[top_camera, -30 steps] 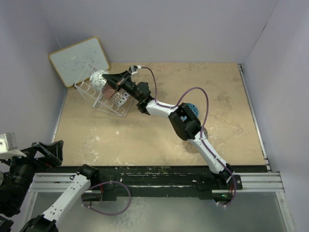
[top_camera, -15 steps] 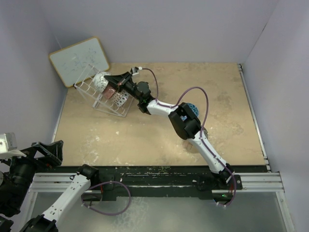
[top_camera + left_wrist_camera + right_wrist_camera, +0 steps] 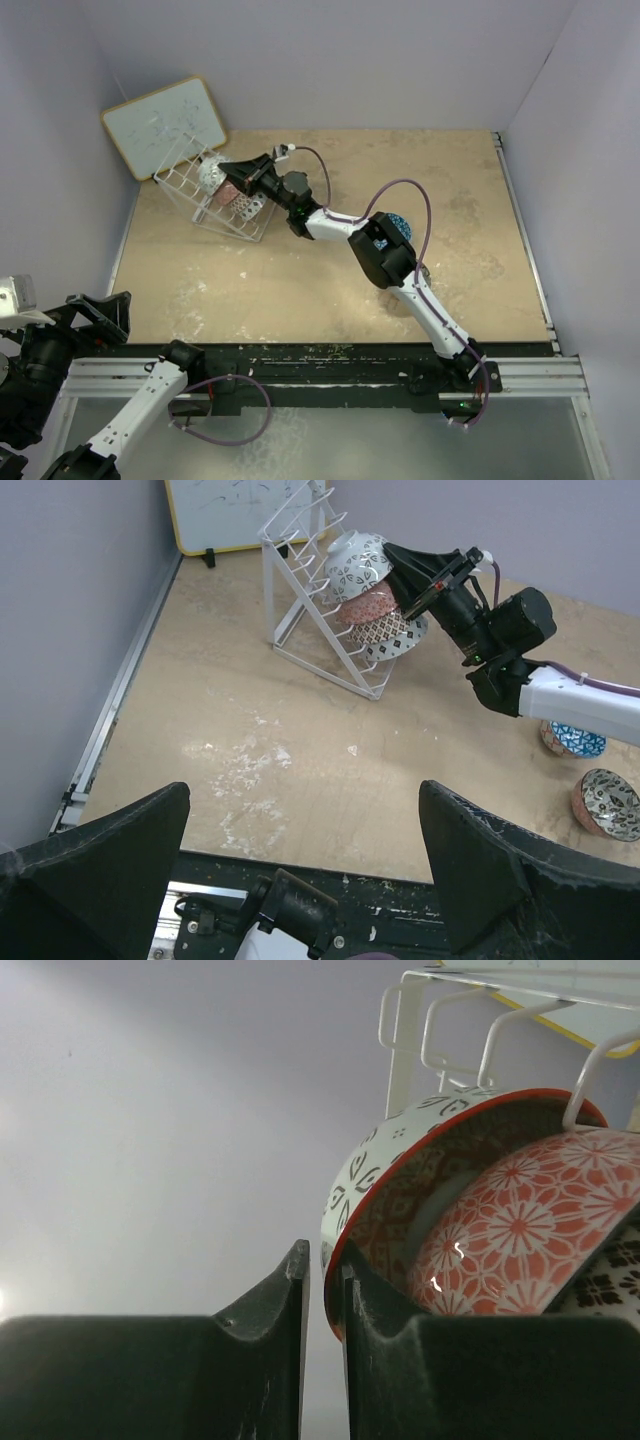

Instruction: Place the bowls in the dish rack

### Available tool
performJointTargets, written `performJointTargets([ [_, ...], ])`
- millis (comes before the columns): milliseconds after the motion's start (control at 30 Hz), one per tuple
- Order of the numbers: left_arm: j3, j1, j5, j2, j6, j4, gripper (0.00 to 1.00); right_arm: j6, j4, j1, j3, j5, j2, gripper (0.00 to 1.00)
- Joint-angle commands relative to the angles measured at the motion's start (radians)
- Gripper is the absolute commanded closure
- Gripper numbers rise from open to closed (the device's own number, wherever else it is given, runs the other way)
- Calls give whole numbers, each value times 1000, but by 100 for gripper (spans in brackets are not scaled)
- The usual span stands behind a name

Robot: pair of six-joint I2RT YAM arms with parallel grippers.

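R pincer (image 3: 322, 1255) astride bowl (image 3: 375, 1160) rim, rack (image 3: 402, 1070) edge

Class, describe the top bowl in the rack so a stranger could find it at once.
At the table's far left corner a white wire rack stands before a whiteboard. Four bowls lean in it; take the topmost bowl, at the tip of the right claw. Its outside is white with dark leaf marks, unlike the pink bowl and the diamond-patterned bowl below.

I count 6 bowls (image 3: 358, 565): 4 in 1 dish rack (image 3: 300, 610) at the R fingers (image 3: 262, 1325), 2 loose under the R arm. 1 whiteboard (image 3: 230, 510) beyond.
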Motion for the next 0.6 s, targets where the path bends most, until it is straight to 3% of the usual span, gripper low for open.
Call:
performJointTargets([
  [0,5,-5,-11,-1,3,10,1,-30,22,-4,-24,8,-118,80],
  [100,8,-5,-10,0,0,9,1,-36,-20,-3,-25,-3,-127,77],
  [233,14,-5,-11,-1,-2,7,1,-43,-66,-3,-36,-12,-150,65],
  [567,16,-5,-7,-3,-8,7,1,-127,-292,-3,-116,31,-280,61],
])
